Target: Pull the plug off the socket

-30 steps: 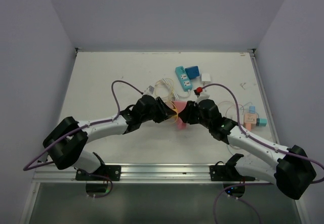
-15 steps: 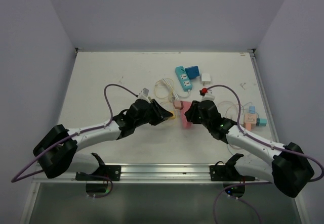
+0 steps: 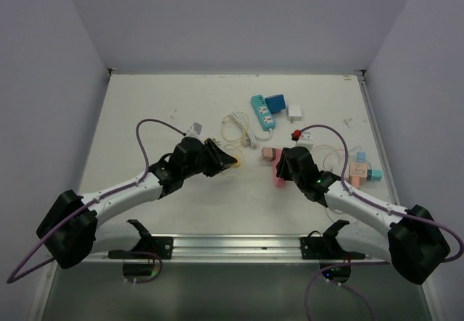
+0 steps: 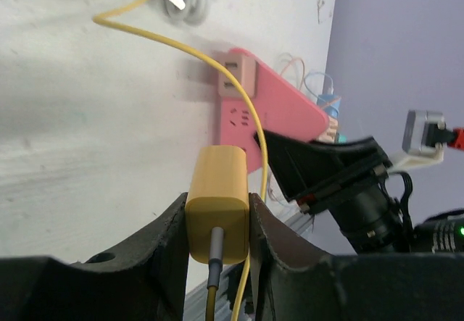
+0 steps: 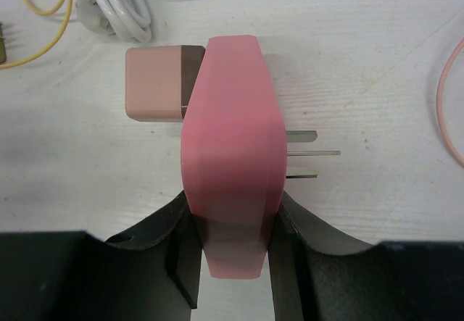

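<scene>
Gripping the yellow block-shaped plug (image 4: 217, 190) by its sides, the left gripper (image 3: 228, 161) holds it left of the pink plastic socket (image 5: 232, 154), not touching it. The right gripper (image 5: 232, 209) clamps the socket. The right wrist view shows a tan cube adapter (image 5: 152, 83) touching the socket.

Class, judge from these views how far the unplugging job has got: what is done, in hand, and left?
Done: the yellow plug is out of the pink socket, with bare table between them. In hand: the left hand grips the plug, the right hand grips the socket. Left: probably only setting both down; a beige plug sits in the socket's side, if that one counts.
</scene>
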You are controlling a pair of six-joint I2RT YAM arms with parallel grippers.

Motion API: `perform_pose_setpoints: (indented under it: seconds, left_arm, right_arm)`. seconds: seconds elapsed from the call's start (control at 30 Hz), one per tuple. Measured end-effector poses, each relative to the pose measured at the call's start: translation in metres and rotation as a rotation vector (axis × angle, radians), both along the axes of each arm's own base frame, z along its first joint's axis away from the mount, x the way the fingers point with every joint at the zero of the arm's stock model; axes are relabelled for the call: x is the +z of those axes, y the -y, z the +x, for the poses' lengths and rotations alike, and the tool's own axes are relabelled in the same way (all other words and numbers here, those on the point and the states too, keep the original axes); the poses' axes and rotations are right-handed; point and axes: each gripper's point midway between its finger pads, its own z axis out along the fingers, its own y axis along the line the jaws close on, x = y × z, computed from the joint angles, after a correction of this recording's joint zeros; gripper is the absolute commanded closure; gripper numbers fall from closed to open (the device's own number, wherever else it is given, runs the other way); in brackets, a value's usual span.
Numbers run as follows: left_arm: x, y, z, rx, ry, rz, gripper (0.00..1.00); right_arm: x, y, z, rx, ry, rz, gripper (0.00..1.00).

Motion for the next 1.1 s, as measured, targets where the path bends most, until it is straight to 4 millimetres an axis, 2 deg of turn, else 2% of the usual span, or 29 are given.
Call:
perform_pose_setpoints:
  seconds: [0.17,0.27,0.43,0.67,0.77,0.8,0.87,0.93,1.0,1.07,1.1]
  left_arm:
    - [-0.014,-0.05,0.043,0.107,0.002,0.088,1.0]
    - [-0.025,-0.071,0.072,0.138,0.003,0.16,1.0]
    - [-0.043,-0.085,0.115,0.129,0.005,0.248,0.99]
    - [-0.07,-0.088,0.189,0.073,0.004,0.3,0.92]
    - [-0.083,-0.086,0.212,0.043,0.003,0.311,0.82]
    - [-0.086,-0.085,0.218,0.034,0.006,0.314,0.76]
    - [-0.093,-0.083,0.226,0.018,0.008,0.32,0.71]
    - [-0.098,-0.08,0.231,0.003,0.009,0.322,0.56]
    - [-0.101,-0.079,0.232,-0.009,0.01,0.329,0.47]
    - [-0.103,-0.08,0.232,-0.017,0.011,0.335,0.43]
    - [-0.102,-0.08,0.232,-0.018,0.012,0.335,0.37]
  right_arm:
    - [0.015,-0.003,0.0,0.035,0.042,0.022,1.0]
    - [0.023,-0.007,-0.002,0.071,0.059,0.04,1.0]
    - [0.032,-0.015,-0.007,0.137,0.07,0.058,1.0]
    - [0.051,-0.025,-0.011,0.214,0.101,0.09,1.0]
    - [0.056,-0.028,-0.013,0.239,0.11,0.103,1.0]
    - [0.057,-0.029,-0.014,0.247,0.112,0.107,1.0]
    - [0.059,-0.032,-0.016,0.265,0.11,0.114,1.0]
    - [0.061,-0.034,-0.018,0.285,0.108,0.121,1.0]
    - [0.063,-0.037,-0.02,0.301,0.109,0.128,1.0]
    - [0.066,-0.04,-0.021,0.32,0.109,0.137,1.0]
    - [0.068,-0.04,-0.022,0.326,0.111,0.138,1.0]
